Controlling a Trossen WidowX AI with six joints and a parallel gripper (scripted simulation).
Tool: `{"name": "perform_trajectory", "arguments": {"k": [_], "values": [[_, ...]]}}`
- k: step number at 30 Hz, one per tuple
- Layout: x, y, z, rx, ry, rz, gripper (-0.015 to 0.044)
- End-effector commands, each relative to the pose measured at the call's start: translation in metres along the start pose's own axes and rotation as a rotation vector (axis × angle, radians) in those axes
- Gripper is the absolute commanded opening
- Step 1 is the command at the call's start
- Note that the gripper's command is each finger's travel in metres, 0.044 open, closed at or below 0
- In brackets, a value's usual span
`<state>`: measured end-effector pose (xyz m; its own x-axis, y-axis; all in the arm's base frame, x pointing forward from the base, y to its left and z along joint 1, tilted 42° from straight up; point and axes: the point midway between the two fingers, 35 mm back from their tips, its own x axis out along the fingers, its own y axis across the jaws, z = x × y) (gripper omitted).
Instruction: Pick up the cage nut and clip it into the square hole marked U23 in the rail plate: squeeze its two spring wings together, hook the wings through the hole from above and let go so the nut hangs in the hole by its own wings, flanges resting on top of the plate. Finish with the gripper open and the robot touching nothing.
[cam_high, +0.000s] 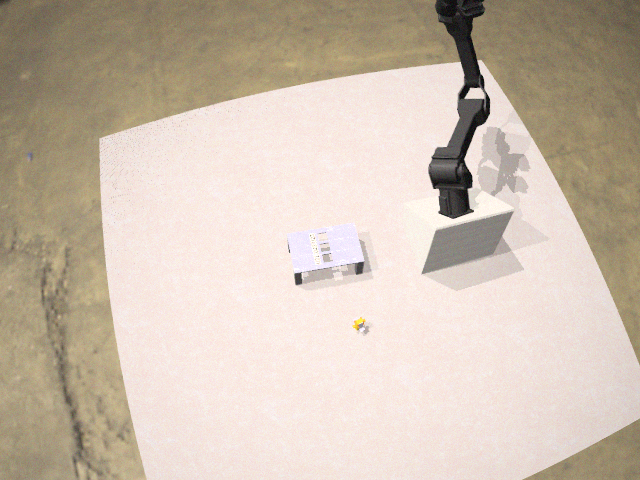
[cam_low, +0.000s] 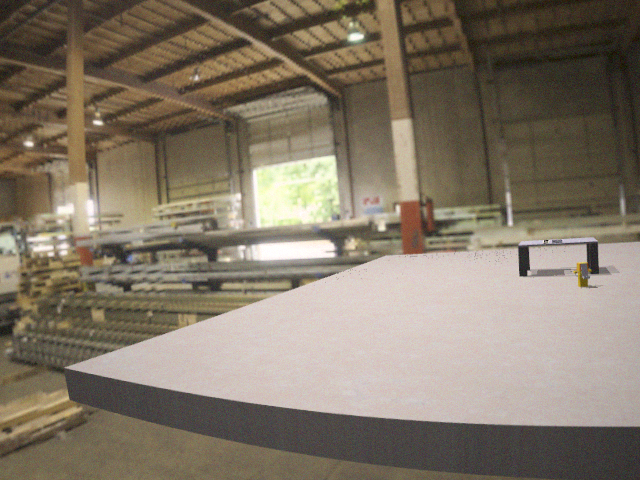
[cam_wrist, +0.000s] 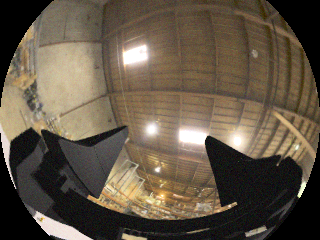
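Warehouse interior: a timber-beamed ceiling (cam_low: 217, 56) (cam_wrist: 195, 60) is spanning overhead. Hanging lamp (cam_low: 355, 34), one of several, glowing. Doorway (cam_low: 295, 191), open, showing bright greenery. Pillar, red-based (cam_low: 402, 134), standing before pale walls (cam_low: 439, 139) (cam_wrist: 70, 75). Long stacked pipes (cam_low: 155, 315), lying in layers. Floor (cam_high: 206, 62) (cam_low: 170, 444), brownish, extending around the table (cam_high: 232, 361) (cam_low: 330, 351).
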<state>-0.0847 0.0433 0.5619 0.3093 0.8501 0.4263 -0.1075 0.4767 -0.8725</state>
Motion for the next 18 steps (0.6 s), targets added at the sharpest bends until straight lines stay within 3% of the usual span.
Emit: {"name": "perform_trajectory", "arguments": {"k": [1,10,18], "values": [[0.047,0.012,-0.055,0.172,0.135,0.074,0.0440],[0.121,0.058,-0.177,0.491,0.459,0.182,0.0440],[0.154,0.126,-0.286,0.708,0.779,0.255,0.0440]]}}
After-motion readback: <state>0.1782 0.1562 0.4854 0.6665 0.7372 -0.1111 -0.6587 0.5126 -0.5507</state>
